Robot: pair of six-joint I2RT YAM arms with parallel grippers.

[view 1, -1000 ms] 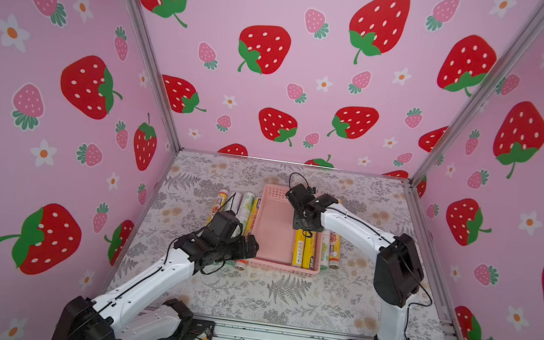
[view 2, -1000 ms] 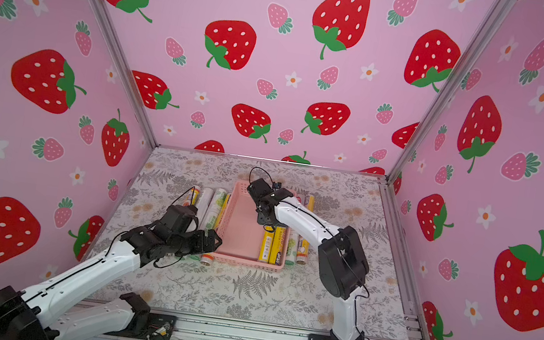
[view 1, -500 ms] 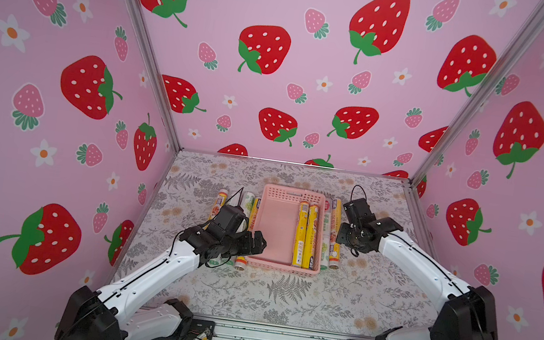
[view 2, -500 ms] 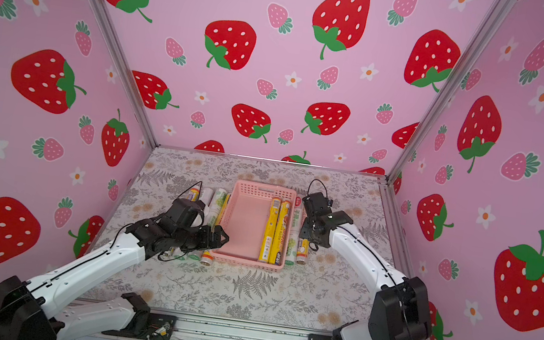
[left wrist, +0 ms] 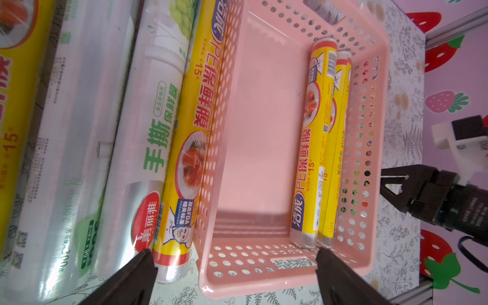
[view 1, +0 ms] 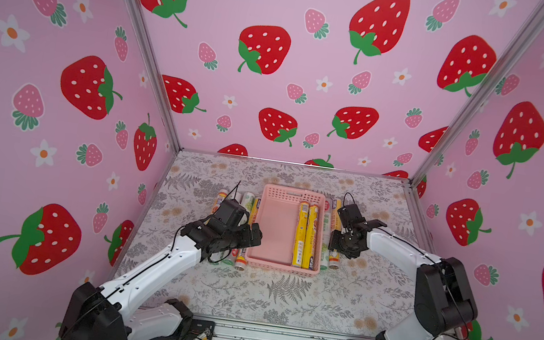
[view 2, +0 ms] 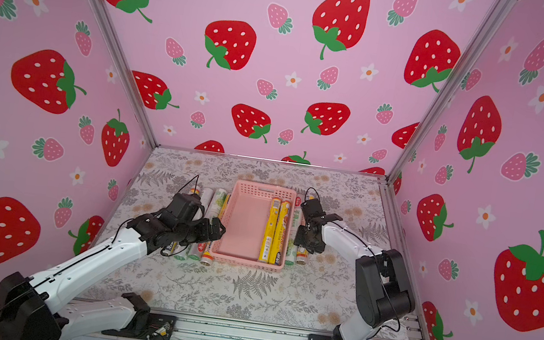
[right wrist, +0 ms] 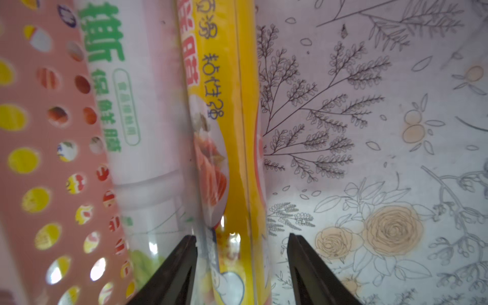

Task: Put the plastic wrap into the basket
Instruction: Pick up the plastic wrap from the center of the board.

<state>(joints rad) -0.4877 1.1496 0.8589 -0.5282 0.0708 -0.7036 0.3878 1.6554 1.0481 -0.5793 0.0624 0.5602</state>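
Observation:
The pink basket (view 1: 273, 229) (view 2: 242, 226) (left wrist: 264, 132) sits mid-table with two yellow rolls of plastic wrap (view 1: 305, 233) (view 2: 275, 231) (left wrist: 314, 148) along its right side. Several more rolls (view 1: 244, 203) (left wrist: 155, 132) lie just left of it. On its right lie a white-green roll (view 1: 326, 222) (right wrist: 142, 118) and a yellow roll (view 1: 333, 261) (right wrist: 227, 105). My left gripper (view 1: 253, 239) (left wrist: 233, 264) hovers open at the basket's near left corner, holding nothing. My right gripper (view 1: 336, 248) (right wrist: 241, 239) is low over the yellow roll, its jaws astride it with a gap on the outer side.
The floral table cover (view 1: 282, 295) runs to pink strawberry walls on three sides and a metal rail (view 1: 276, 337) at the front. The basket's perforated wall (right wrist: 39, 132) stands close beside my right gripper.
My right arm has swung from over the basket out to its right side and come down over the yellow roll there. My left gripper has risen slightly and shifted a little toward the back.

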